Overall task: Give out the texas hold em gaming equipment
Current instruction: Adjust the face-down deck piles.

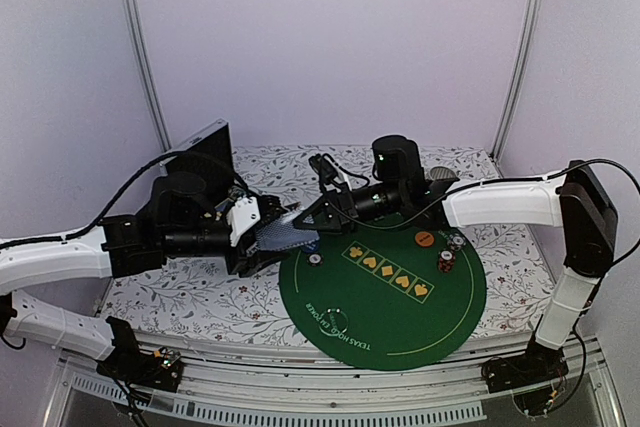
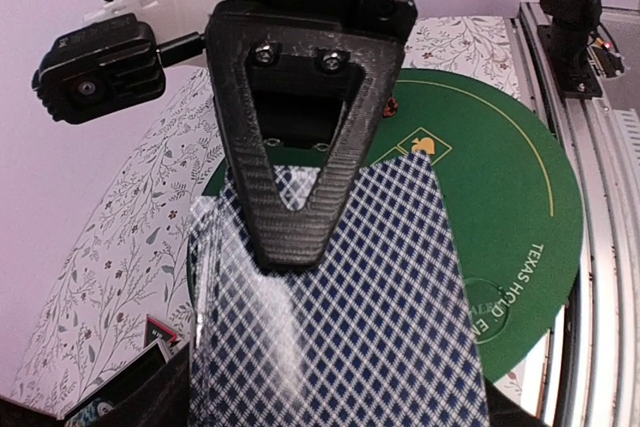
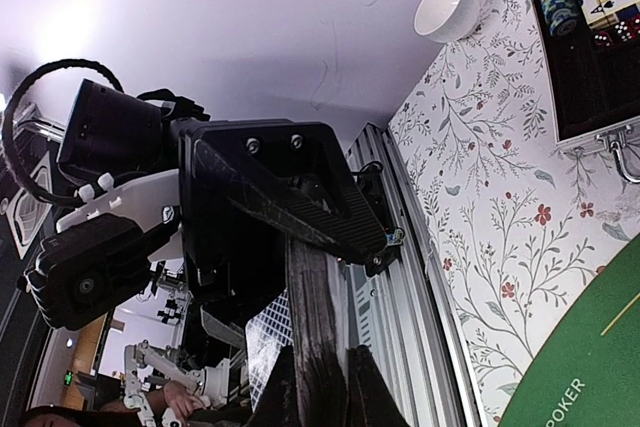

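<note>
A deck of blue-checked playing cards hangs over the left edge of the green mat, between both grippers. My left gripper grips it from the left. My right gripper is shut on its right end. In the left wrist view the deck fills the space between my left gripper's jaws, with a right finger lying on top. In the right wrist view the deck's edge stands between my right gripper's fingers. An orange disc, a chip stack and a white disc lie on the mat.
An open aluminium case stands at the back left, seen with chips inside in the right wrist view. A pale cup sits on the floral cloth. A small red-edged black piece lies beside the deck.
</note>
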Controlling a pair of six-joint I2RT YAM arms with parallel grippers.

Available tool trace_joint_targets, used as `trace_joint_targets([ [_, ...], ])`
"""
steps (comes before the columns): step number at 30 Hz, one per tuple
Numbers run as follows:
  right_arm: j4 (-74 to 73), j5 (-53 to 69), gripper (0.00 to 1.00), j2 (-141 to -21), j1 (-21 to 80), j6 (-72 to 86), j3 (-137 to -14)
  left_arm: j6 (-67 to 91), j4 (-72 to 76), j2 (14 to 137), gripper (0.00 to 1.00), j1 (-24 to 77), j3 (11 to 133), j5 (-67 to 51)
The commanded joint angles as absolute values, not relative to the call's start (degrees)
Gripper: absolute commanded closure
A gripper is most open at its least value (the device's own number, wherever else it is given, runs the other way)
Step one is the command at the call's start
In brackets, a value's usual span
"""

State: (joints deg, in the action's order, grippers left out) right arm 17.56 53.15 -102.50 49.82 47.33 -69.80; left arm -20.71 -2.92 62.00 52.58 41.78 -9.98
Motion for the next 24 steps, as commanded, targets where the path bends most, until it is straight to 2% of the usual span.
trace_joint_targets([
  [1,19.2,54.2,0.98,-103.2,50.4,46.8,-72.1,-19.8,-2.9,63.5,0.30,52.2,42.8,-10.7],
  [5,19.2,54.4,0.98,-103.2,50.4,46.8,-72.1,-19.8,-3.1,63.7,0.31,52.1,43.0,-10.7],
  [11,19.3,54.6,0.98,-103.2,50.4,46.7,-72.3,-20.1,-3.4,63.9,0.43,52.1,42.9,-11.1],
  [16,19.4,54.8,0.96,-103.6,50.4,46.7,-72.5,-20.0,-3.4,63.7,0.45,52.1,43.0,-11.3],
  [17,19.5,55.0,0.97,-103.6,50.4,46.7,-72.5,-20.0,-3.4,63.6,0.43,52.1,42.9,-11.5],
  [20,20.8,55.8,0.98,-103.4,50.4,47.3,-72.6,-20.1,-3.6,63.8,0.25,52.1,42.6,-12.1],
  [24,21.0,55.8,0.98,-103.0,50.5,47.5,-73.0,-20.4,-3.5,64.2,0.21,52.1,42.0,-11.7],
])
